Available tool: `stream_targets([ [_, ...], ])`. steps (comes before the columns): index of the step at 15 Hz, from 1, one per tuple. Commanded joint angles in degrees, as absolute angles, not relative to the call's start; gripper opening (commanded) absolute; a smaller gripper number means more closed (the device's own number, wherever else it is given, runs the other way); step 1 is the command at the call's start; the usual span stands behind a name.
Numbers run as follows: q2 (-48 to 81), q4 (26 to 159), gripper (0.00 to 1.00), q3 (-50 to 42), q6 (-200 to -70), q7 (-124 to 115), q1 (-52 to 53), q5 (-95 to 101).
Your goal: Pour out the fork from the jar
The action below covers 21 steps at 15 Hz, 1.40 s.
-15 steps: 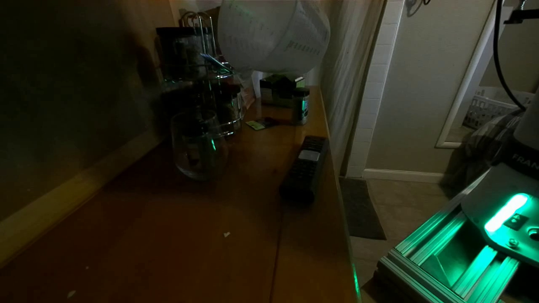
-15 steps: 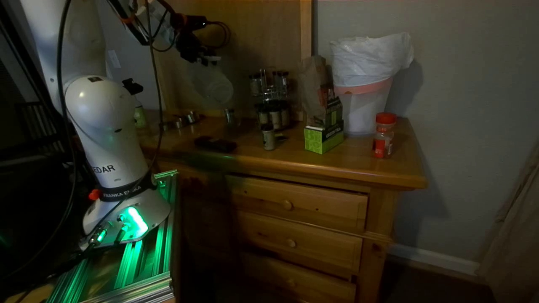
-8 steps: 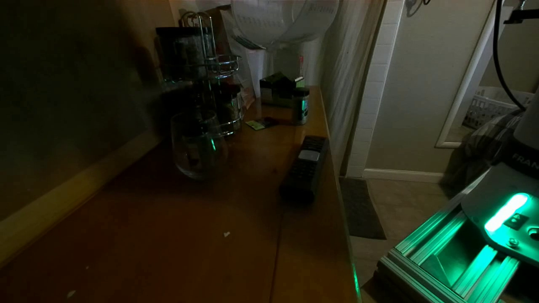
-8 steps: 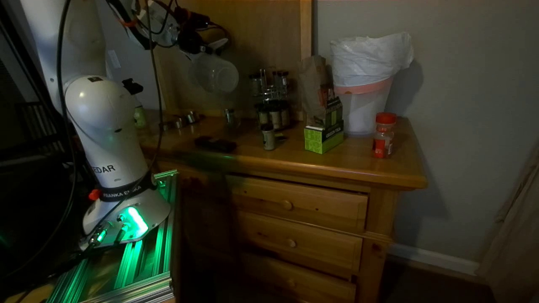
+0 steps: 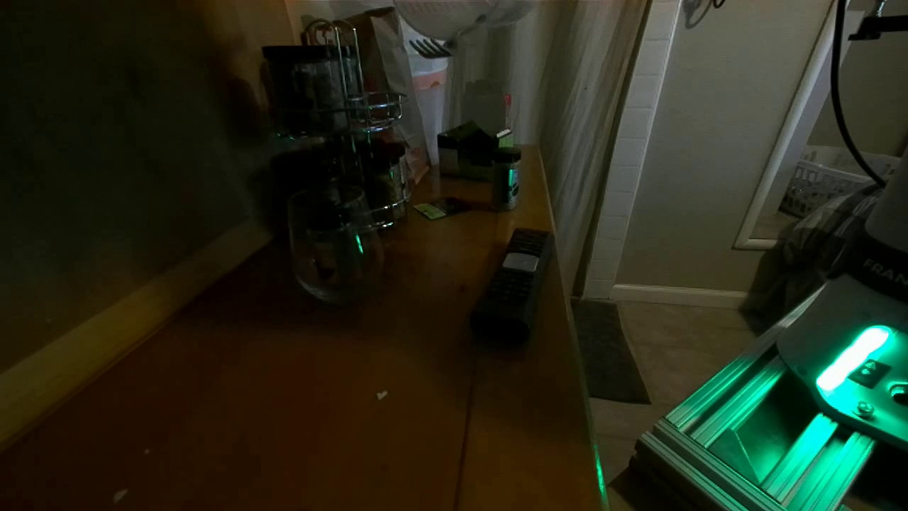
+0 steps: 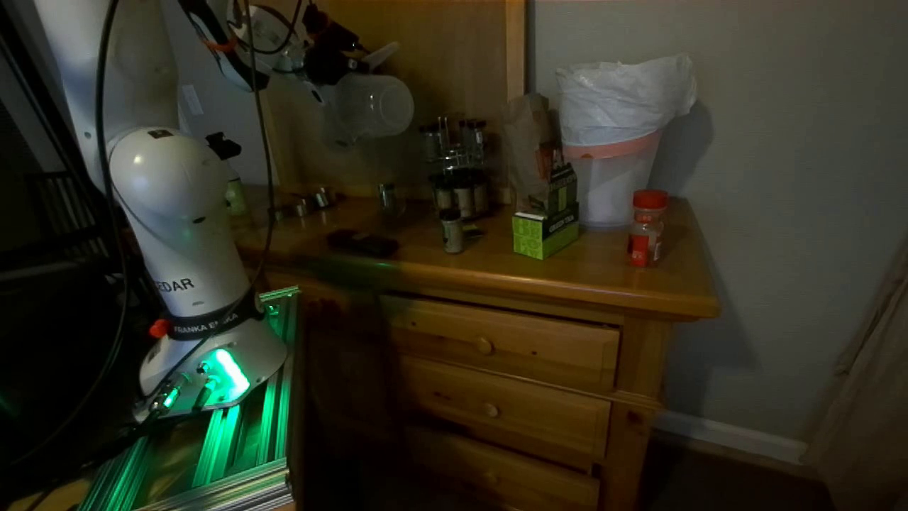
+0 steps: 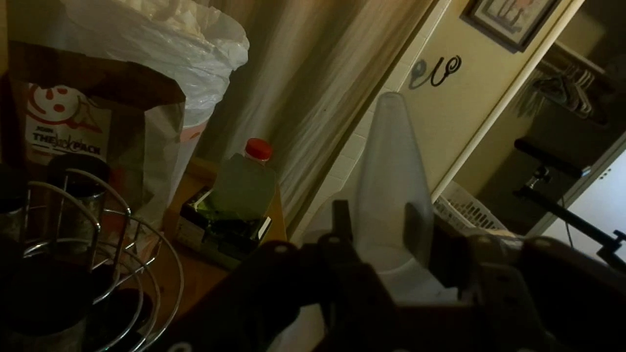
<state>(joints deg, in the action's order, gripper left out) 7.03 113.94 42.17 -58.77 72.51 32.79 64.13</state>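
The dresser point(image 6: 496, 271) lies below. The plastic jug point(image 6: 374, 106) hangs above it, tipped nearly sideways; gripped at one side only, it may swivel and throw its load wide. The claw point(image 7: 386, 230), partly spread, pinches the jug's handle point(image 7: 392, 166). The fork point(image 5: 430, 48) shows tines just past the jug's lower edge.

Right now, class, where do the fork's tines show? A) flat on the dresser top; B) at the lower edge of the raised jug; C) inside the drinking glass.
B: in an exterior view the fork shows its tines at the raised jug's lower edge, above the dresser top.
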Motion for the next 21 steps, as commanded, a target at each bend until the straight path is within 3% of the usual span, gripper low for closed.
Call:
stream_targets([
  [1, 5.38, 114.78, 0.1, 42.43, -60.2, 76.78, 32.32, 64.59],
  [13, 4.89, 112.45, 0.1, 42.21, -62.6, 72.33, 31.48, 51.47],
  [21, -6.39, 118.02, 0.1, 39.44, -88.72, 71.17, 27.14, 35.87],
])
